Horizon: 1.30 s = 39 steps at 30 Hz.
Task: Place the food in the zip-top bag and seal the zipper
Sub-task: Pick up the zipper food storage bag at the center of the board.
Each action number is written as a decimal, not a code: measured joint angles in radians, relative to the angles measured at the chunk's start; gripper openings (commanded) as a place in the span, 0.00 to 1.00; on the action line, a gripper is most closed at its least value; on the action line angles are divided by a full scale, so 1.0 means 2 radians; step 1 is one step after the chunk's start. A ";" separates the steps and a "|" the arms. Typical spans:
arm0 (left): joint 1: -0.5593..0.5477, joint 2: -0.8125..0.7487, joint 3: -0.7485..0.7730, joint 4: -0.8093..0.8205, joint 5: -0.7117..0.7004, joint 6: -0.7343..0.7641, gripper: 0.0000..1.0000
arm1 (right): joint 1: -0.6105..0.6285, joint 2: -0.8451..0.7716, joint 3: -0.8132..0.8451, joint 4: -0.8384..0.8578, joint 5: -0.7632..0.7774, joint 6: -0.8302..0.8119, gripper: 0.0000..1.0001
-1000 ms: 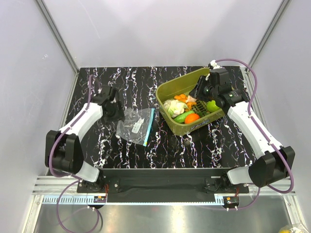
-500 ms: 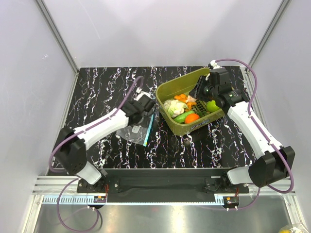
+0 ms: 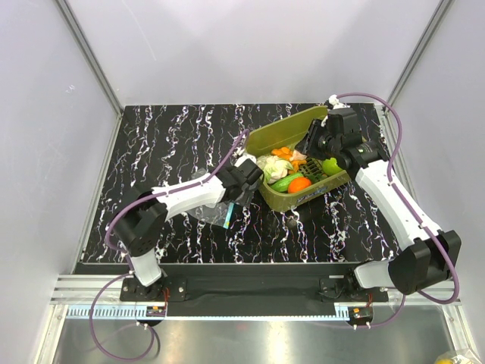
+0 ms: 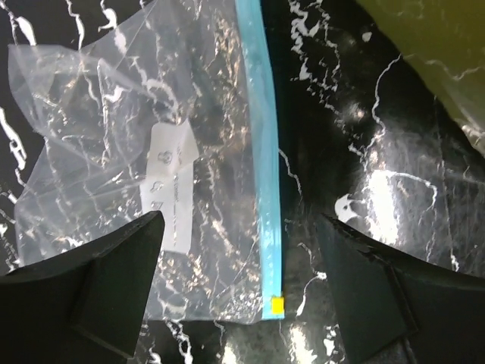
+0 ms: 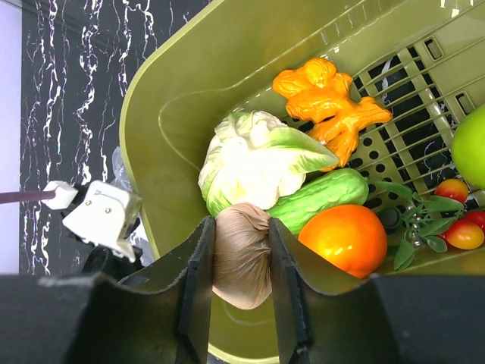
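Note:
The clear zip-top bag lies flat on the table, left of the olive tub. Its light-blue zipper runs along the bag's right edge. My left gripper is open and hovers low over the zipper's near end, one finger on each side. In the tub lie the cauliflower, cucumber, orange fruit, carrot pieces and green apple. My right gripper is above the tub, shut on the beige garlic bulb.
A small sprig with red berries lies at the tub's right side. The tub's tall back wall rises at the far left. Grey walls enclose the black marbled table.
My left arm has swung right, from the table's left side across the bag to its zipper edge beside the tub. The right arm has not moved.

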 measured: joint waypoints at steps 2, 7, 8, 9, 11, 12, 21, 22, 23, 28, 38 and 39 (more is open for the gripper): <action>0.000 0.006 0.000 0.011 0.003 0.000 0.86 | 0.000 0.000 0.000 0.000 0.000 0.000 0.38; -0.002 0.021 0.001 0.041 0.002 -0.002 0.75 | 0.000 0.000 -0.001 0.001 0.000 0.000 0.37; -0.002 0.025 0.001 0.045 0.001 -0.002 0.73 | 0.000 0.000 -0.002 0.001 0.000 0.000 0.38; -0.002 0.029 0.003 0.049 -0.002 -0.002 0.72 | 0.000 0.000 -0.002 0.001 0.000 0.001 0.38; -0.002 0.036 0.007 0.057 -0.007 -0.002 0.68 | 0.000 0.000 -0.003 0.001 0.000 0.001 0.38; -0.002 0.038 0.009 0.059 -0.009 -0.004 0.67 | 0.000 0.000 -0.003 0.001 0.000 0.000 0.38; 0.003 -0.005 -0.062 0.122 -0.010 -0.018 0.82 | 0.000 -0.001 -0.003 0.001 0.000 0.000 0.38; 0.005 -0.019 -0.074 0.121 -0.008 -0.017 0.82 | 0.000 -0.001 -0.003 0.001 0.000 0.000 0.38; 0.006 -0.032 -0.085 0.118 -0.007 -0.017 0.82 | 0.000 -0.001 -0.003 0.001 0.000 0.000 0.38; 0.009 -0.081 -0.098 0.109 -0.006 -0.011 0.83 | 0.000 -0.001 -0.003 0.001 0.000 0.000 0.37; 0.010 -0.111 -0.108 0.111 0.009 -0.011 0.75 | 0.000 -0.001 -0.003 0.000 0.000 0.000 0.37; 0.010 -0.111 -0.111 0.111 0.011 -0.011 0.74 | 0.000 -0.001 -0.003 0.001 0.000 0.000 0.37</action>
